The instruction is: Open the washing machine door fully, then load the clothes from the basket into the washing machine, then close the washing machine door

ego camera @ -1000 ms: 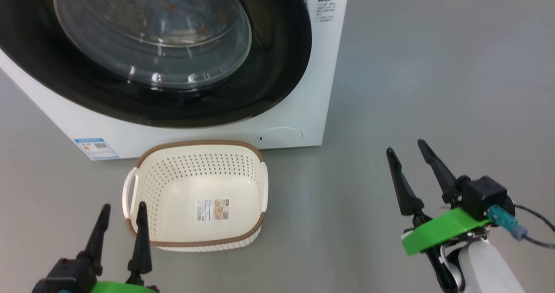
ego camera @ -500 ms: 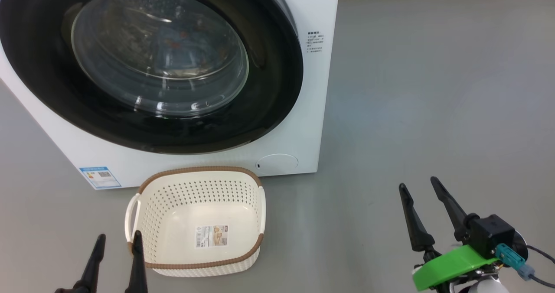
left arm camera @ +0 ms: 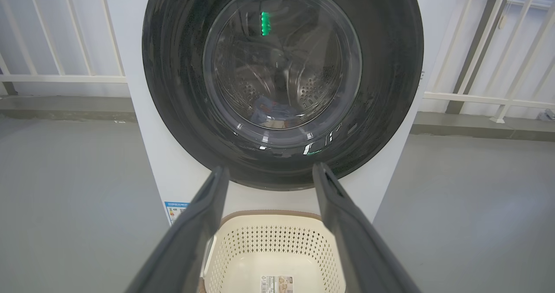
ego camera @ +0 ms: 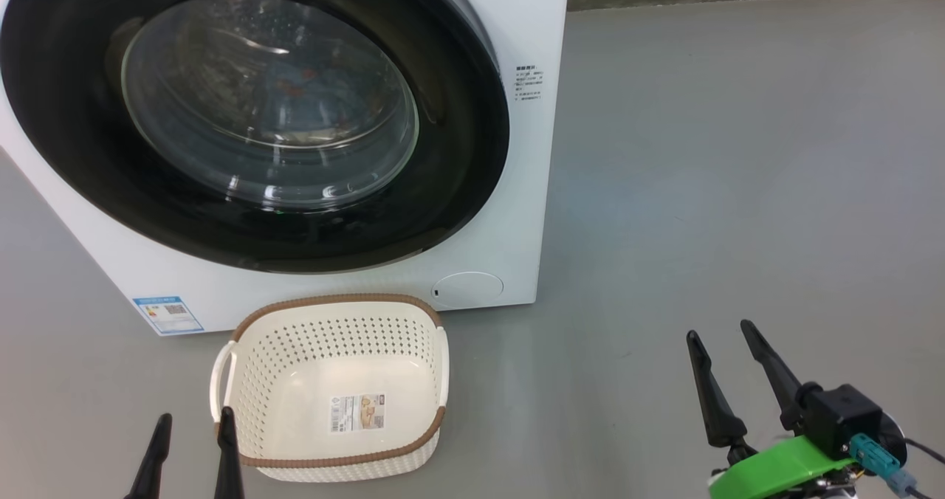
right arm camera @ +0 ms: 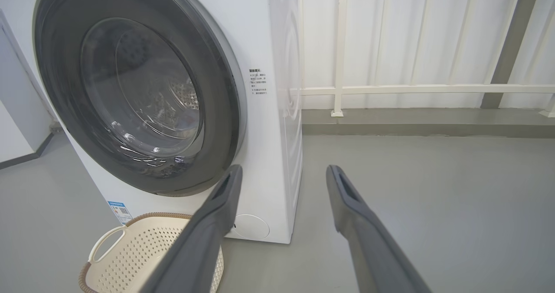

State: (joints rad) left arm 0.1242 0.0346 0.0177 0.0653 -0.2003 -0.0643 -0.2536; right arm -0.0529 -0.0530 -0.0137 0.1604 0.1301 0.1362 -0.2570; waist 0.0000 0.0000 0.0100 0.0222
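Two grippers, both empty with jaws spread wide: left gripper (ego camera: pixel 193 429) is low by the near-left corner of the basket (ego camera: pixel 336 299), and right gripper (ego camera: pixel 719 331) is over bare grey floor (ego camera: pixel 738 152), well to the basket's right. Washing machine door (ego camera: pixel 458 152) is shut flush on the washing machine (ego camera: pixel 531 26) front. Clothes (left arm camera: pixel 269 111) are inside, low in the drum: blue fabric seen through the glass. Basket stands on the floor just before the machine, below the door, its bare bottom showing a sticker (ego camera: pixel 358 413). Blue label (ego camera: pixel 167 314) at the machine's lower left corner.
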